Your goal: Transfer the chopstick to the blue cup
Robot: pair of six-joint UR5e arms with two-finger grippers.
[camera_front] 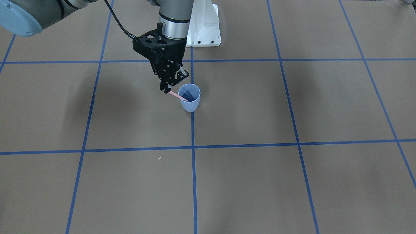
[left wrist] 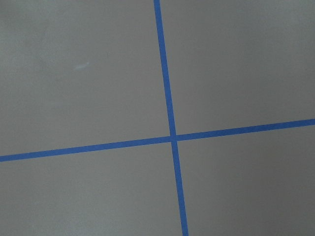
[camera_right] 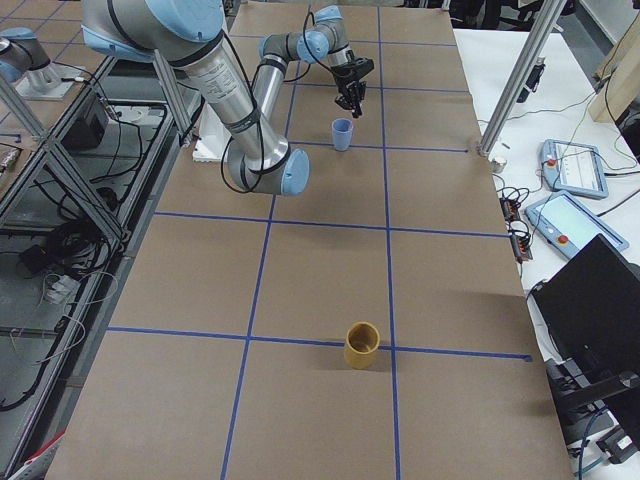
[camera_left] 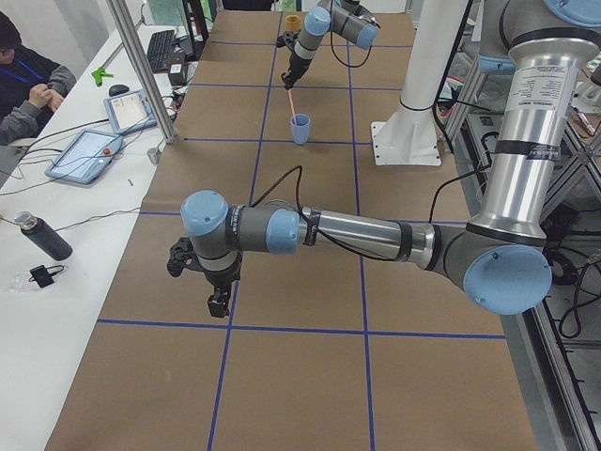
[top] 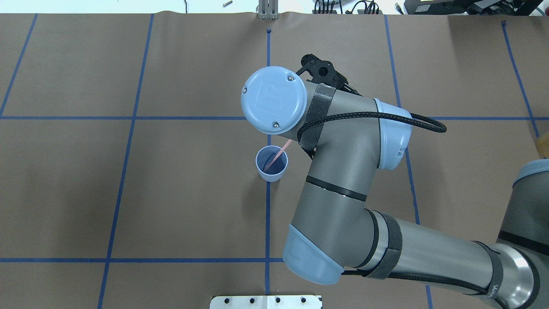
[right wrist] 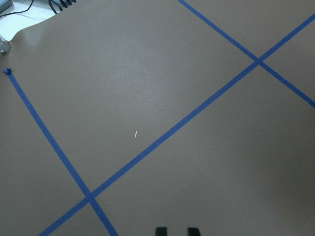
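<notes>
The right gripper (camera_front: 167,89) points down with its fingers nearly together, pinched on the upper end of the chopstick (camera_front: 177,95). In the right wrist view only its two dark fingertips (right wrist: 161,230) show at the bottom edge, with a narrow gap between them and bare table beyond.

The chopstick is pink and slants from the fingertips down over the rim into the cup (camera_front: 190,103), with its lower end inside against the far wall. The overhead view shows the same thing: the stick crosses the rim and ends inside the cup. The gripper itself is beside the cup and above it, not over its mouth.

The cup stands upright on the brown table (camera_front: 260,113), right on a blue tape line (camera_front: 193,130) and near the robot's white mount (camera_front: 204,29).

The left gripper (camera_left: 218,303) hangs high over the table well away from the cup, near a tape crossing. It shows only in the left side view, so I cannot tell how its fingers stand.

A yellow cup (camera_right: 362,345) stands upright far down the table toward the robot's right end, touching a tape line.
</notes>
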